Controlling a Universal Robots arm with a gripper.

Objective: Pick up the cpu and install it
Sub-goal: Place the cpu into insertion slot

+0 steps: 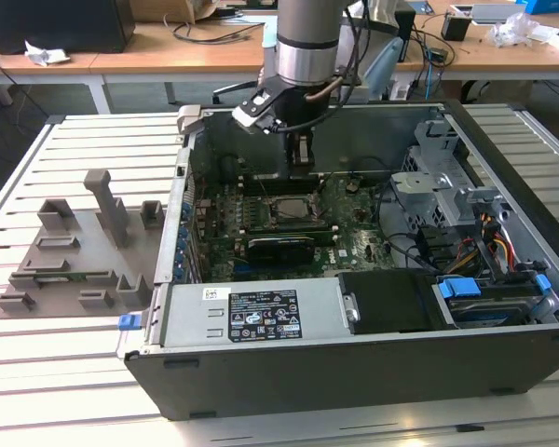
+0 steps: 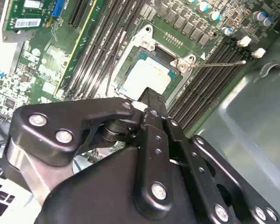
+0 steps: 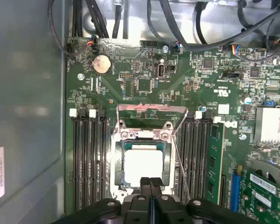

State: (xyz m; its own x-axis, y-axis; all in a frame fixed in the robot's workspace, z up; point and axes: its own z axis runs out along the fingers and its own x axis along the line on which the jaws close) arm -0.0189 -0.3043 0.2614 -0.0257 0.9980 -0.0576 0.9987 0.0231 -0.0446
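1. Cpu: lies flat inside the open socket, apparently already seated.
2. Gripper: fingers pressed together, holding nothing, hangs over the chip's near edge, perhaps to press it.
3. Load frame: stands lifted beyond, leaves socket accessible.

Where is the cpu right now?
In both wrist views the cpu lies in the open socket frame, between the memory slots, right by the gripper.

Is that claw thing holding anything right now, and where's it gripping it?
Nothing is held. The gripper is shut and empty; the cpu lies flat in the socket beneath its fingertips.
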